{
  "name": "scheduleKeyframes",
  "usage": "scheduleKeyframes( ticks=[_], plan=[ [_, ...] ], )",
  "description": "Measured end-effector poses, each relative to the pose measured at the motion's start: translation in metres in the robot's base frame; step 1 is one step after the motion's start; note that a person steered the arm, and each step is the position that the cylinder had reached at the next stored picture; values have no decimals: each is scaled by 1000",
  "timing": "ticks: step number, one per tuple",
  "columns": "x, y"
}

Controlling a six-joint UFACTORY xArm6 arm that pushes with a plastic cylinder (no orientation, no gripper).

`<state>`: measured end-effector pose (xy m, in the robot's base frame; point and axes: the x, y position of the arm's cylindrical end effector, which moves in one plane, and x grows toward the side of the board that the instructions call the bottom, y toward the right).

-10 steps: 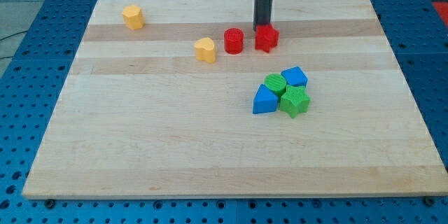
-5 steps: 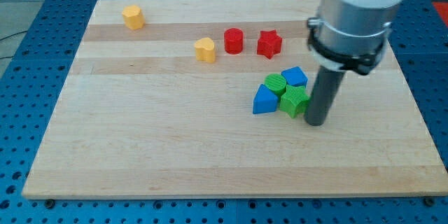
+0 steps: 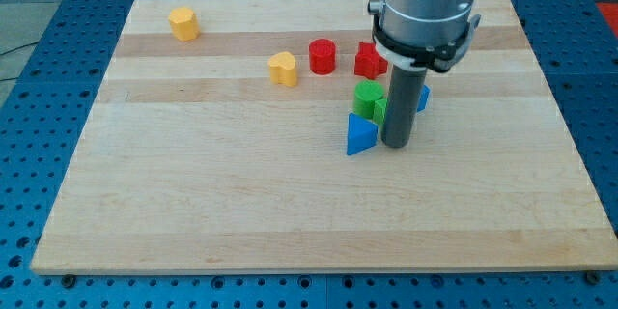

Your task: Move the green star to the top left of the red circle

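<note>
My tip (image 3: 397,145) rests on the board in the block cluster right of centre. Just left of the rod stands a green block (image 3: 366,95), with a second green piece (image 3: 379,112) pressed against the rod and mostly hidden; I cannot tell which is the green star. A blue triangle (image 3: 360,135) lies at the tip's left. A blue block (image 3: 423,98) peeks out on the rod's right. The red circle (image 3: 323,56) stands toward the view's top, up and left of the green blocks.
A red star (image 3: 367,60) sits right of the red circle, partly behind the arm. A yellow heart-like block (image 3: 283,68) is left of the red circle. Another yellow block (image 3: 182,22) is near the view's top left corner.
The rod swung from the red star down to the cluster's right, then pushed leftward into it. The green blocks have shifted up and left; the blue triangle has turned slightly.
</note>
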<state>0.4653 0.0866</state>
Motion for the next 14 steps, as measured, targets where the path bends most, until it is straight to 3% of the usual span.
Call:
scheduleKeyframes(
  ticks=[1, 2, 3, 5, 8, 10, 11, 13, 14],
  plan=[
    [-13, 1],
    [5, 1],
    [-3, -38],
    [-47, -23],
    [-38, 95],
    [-25, 123],
    [-34, 163],
    [-171, 105],
    [-205, 101]
  ],
)
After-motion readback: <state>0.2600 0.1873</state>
